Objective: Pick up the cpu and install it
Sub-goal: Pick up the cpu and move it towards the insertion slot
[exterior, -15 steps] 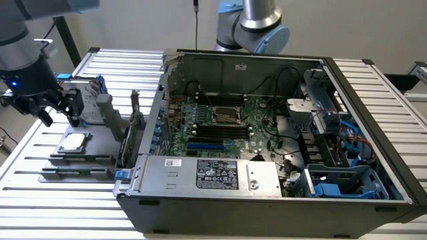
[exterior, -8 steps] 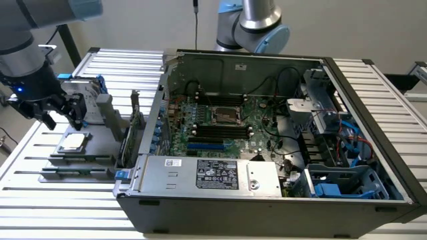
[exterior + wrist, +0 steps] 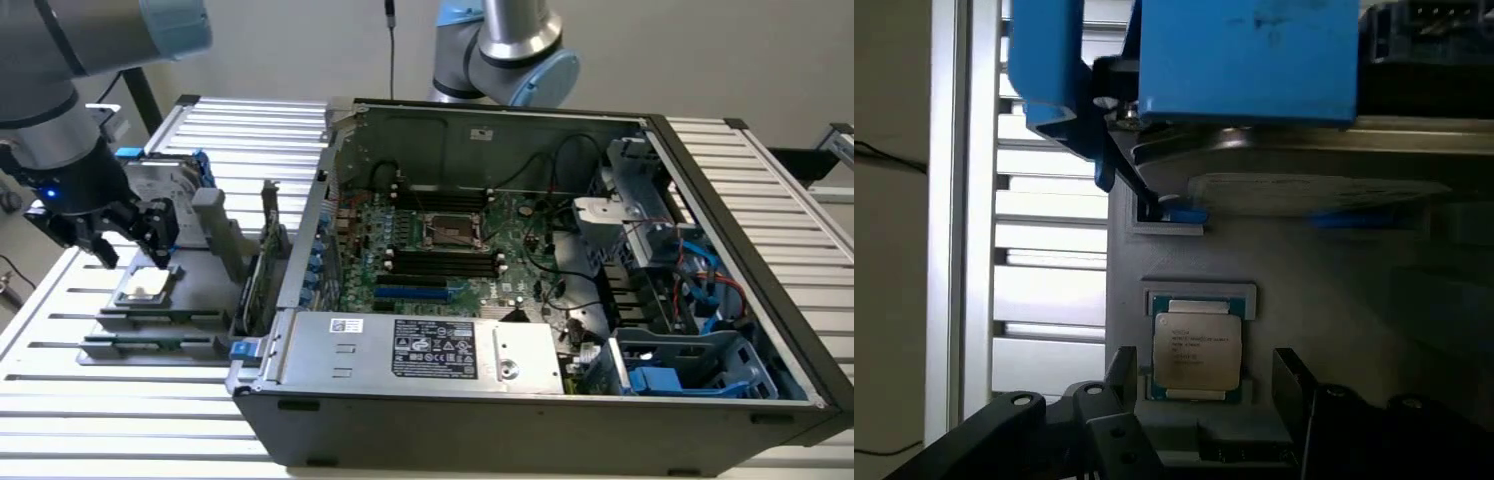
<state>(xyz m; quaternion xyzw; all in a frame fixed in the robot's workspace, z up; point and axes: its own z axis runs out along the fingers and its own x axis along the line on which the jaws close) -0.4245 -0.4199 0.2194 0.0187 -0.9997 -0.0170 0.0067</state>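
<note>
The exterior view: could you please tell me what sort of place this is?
Probably a robotics lab bench for computer assembly: an opened computer case with its motherboard exposed sits on a slatted metal table, and the open gripper hangs over the cpu.

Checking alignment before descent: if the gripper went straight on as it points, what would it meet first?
Most likely the cpu: the wrist view shows it between the open jaws, and in the exterior view the gripper hangs just above it. Depth is unclear.
</note>
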